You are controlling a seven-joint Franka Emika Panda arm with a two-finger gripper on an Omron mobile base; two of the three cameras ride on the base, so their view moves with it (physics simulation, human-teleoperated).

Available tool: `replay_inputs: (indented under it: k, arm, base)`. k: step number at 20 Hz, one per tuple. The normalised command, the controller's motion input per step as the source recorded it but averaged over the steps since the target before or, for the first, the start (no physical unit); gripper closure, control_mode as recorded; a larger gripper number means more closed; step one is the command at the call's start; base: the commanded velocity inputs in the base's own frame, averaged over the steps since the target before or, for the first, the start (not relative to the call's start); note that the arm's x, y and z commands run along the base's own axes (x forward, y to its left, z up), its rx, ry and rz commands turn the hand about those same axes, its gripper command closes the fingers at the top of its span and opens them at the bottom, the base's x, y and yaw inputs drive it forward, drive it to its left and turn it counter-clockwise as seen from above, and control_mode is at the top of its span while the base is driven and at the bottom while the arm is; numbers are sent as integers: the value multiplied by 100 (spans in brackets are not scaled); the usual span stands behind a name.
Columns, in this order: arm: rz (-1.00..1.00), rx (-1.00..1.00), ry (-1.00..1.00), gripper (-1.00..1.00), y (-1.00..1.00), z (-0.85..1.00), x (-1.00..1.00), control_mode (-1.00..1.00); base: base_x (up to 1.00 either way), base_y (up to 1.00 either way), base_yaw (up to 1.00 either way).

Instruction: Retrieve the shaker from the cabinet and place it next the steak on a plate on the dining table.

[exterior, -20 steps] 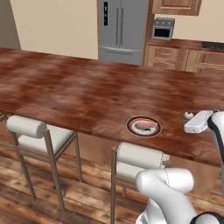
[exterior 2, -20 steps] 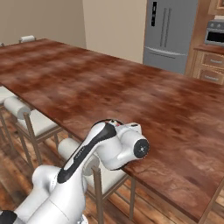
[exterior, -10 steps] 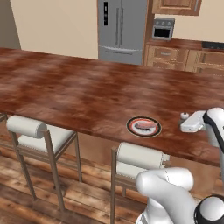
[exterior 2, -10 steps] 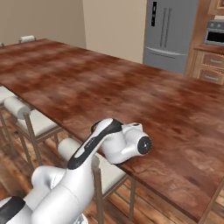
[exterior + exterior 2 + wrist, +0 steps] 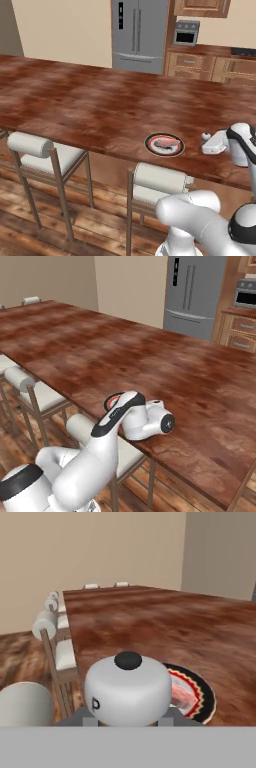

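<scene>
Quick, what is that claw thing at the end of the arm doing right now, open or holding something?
Gripper: shut on the shaker, carried just beside the plate with the steak.

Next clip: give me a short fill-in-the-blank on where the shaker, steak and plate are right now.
1. The steak lies on the ____.
2. The plate sits on the dining ____.
3. The letter printed on the shaker in the hand view is ____.
4. Against the far wall stands a steel ____.

Missing words: plate; table; P; fridge
</scene>
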Motion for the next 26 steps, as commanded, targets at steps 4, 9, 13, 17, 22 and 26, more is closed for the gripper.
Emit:
replay_inputs:
  k: [4,9,13,17,22,26]
  arm:
    - [6,0,0,100,-18,-33,25,-100]
    - [5,0,0,100,-14,-27,27,-100]
    - [6,0,0,100,-17,-29,26,-100]
    - [6,0,0,100,-19,-34,25,-100]
    - [5,0,0,100,-11,-37,29,-100]
    - [5,0,0,100,-5,-40,29,-100]
  base:
    - [0,0,0]
    - [0,0,0]
    - [0,0,0]
    - [0,0,0]
    - [0,0,0]
    - [0,0,0]
